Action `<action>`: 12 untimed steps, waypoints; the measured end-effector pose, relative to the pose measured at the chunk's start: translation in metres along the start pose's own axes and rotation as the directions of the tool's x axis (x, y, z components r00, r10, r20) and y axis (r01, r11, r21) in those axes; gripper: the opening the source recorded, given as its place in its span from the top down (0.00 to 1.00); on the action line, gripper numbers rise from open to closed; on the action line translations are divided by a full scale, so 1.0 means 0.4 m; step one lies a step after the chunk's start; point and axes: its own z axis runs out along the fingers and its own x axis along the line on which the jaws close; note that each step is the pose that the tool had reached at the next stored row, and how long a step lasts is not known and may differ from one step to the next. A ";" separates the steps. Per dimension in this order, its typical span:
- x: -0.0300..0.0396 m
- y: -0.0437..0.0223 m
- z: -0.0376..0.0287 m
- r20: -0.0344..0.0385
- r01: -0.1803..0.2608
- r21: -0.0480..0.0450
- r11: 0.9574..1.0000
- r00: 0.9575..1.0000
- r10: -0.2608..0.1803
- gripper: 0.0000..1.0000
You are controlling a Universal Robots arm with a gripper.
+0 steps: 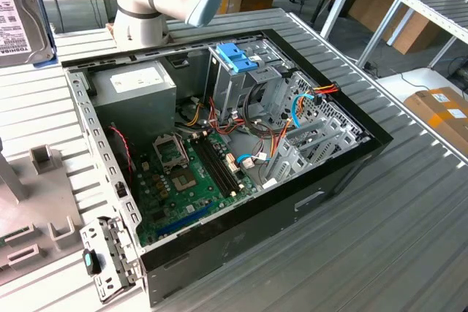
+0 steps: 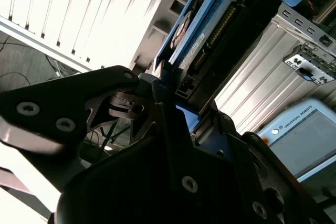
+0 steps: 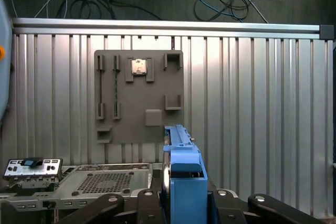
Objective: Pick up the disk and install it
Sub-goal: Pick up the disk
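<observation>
The disk (image 1: 18, 12), silver-grey with a white printed label, hangs upright in the air at the exterior view's far left, above the slatted table and well clear of the computer case. In the first wrist view its blue plastic bracket (image 3: 181, 166) stands edge-on between the black fingers (image 3: 152, 203) of my gripper (image 3: 184, 205). In the second wrist view the disk (image 2: 202, 35) sticks out from my gripper (image 2: 163, 98), which is shut on it.
The open black computer case (image 1: 307, 202) lies on the table, holding a metal drive cage with a blue latch (image 1: 238, 56), a grey power supply (image 1: 135, 89) and the motherboard (image 1: 183, 180). A grey fixture plate (image 3: 139, 98) lies beside it, and a metal bracket (image 3: 31, 167) is attached to the case's edge.
</observation>
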 end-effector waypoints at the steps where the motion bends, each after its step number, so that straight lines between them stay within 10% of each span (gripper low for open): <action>1: 0.000 -0.003 0.000 0.000 0.000 0.000 1.000 1.000 0.000 0.63; 12: 0.000 -0.047 0.002 0.000 0.000 0.000 1.000 1.000 0.000 0.63</action>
